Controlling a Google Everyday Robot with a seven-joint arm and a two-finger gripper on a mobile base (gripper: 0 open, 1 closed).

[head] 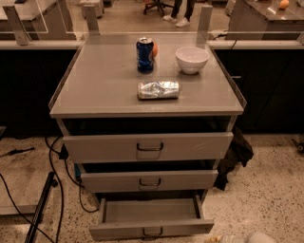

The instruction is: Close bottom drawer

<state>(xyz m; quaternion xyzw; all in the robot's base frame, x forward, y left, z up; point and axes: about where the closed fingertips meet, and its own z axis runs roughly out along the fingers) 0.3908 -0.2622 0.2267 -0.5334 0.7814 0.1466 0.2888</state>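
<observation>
I read this as an open office-lab: glass-partitioned desks (28,38) and a rolling chair (159,5) at 12 o'clock, speckled floor (270,199), loose cables (51,161) at 8 o'clock. My jaws sit at 5 o'clock.

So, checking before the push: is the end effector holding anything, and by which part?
Nothing visibly held: the end effector sits at the bottom right edge, away from the handle of the open bottom drawer.

no legible text on blue can (145,54), jaws at bottom-right edge
</observation>
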